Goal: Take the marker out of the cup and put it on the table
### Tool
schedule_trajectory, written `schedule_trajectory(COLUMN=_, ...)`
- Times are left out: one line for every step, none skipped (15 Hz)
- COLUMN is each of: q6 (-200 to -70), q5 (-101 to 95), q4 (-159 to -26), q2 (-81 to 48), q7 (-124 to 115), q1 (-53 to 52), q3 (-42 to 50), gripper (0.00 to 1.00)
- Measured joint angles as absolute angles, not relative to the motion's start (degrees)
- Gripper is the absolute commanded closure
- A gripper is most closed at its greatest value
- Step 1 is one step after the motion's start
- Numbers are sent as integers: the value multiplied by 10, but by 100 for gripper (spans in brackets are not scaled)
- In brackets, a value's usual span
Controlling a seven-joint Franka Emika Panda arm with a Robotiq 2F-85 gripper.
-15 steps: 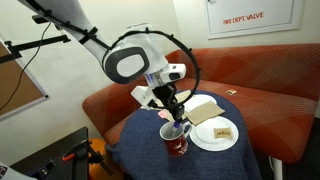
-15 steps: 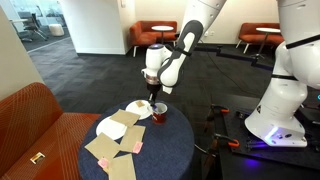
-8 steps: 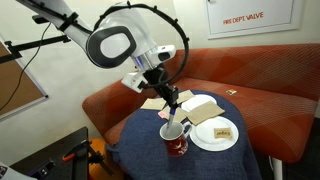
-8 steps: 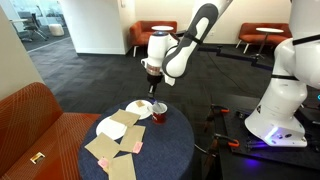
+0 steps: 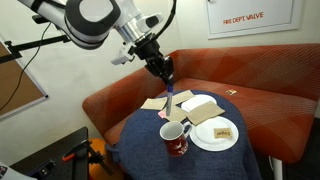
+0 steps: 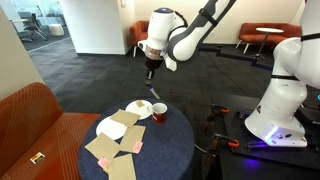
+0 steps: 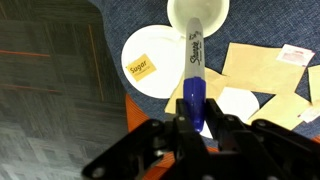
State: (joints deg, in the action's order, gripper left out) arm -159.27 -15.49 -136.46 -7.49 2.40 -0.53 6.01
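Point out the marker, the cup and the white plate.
marker [image 7: 194,62]: wrist view, on its pale barrel.
cup [image 5: 178,144]: an exterior view, on its red wall.
white plate [image 5: 204,141]: an exterior view, on its bare rim.

I stood by an orange-red corner bench [image 5: 255,105] that curved behind the round desk [image 5: 140,140], itself draped in dark blue cloth. Above the bench ran a pale wall [image 5: 195,30] carrying a white sign [image 5: 243,17] lettered FIRE DEPT VALVE in red. A grey-framed board [image 5: 15,75] showed at the edge of an exterior view. Across the room dark grey carpet [image 6: 90,85] stretched away to a white column [image 6: 95,25], with orange armchairs [image 6: 160,32] beyond it. Daylight came through tall windows [image 6: 30,20] at the far end. In the wrist view the carpet showed thin orange streaks.
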Motion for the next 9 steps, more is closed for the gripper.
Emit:
schedule_trajectory(q6=-1584, q5=-154, q4=-1365, q2=-66, q7=31, q1=-5, q3=54, gripper=94)
schedule_trajectory(q6=-1578, q5=-152, q4=-1365, q2=-59, q7=38, q1=-5, q3=46, gripper=94)
schedule_trajectory(q6=-1571, q5=-146, q4=-1365, q2=-53, q7=50, q1=-5, q3=39, gripper=94)
schedule_trajectory(q6=-1563, q5=-140, q4=-1365, q2=-49, q7=62, q1=-5, q3=30, gripper=94)
schedule_trajectory(q6=-1557, q5=-132, q4=-1365, q2=-46, q7=76, q1=-5, q3=22, gripper=94)
schedule_trajectory(q6=-1549, q5=-121, q4=-1365, q2=-43, q7=92, q1=-6, q3=14, gripper=94)
schedule_trajectory(q6=-1540, q5=-109, q4=-1364, q2=-42, q7=111, q1=-6, q3=6, gripper=94)
schedule_trajectory(q6=-1532, q5=-100, q4=-1364, q2=-41, q7=127, q1=-7, q3=-2, gripper=94)
schedule_trajectory(q6=-1523, q5=-95, q4=-1364, q2=-40, q7=140, q1=-7, q3=-9, gripper=94)
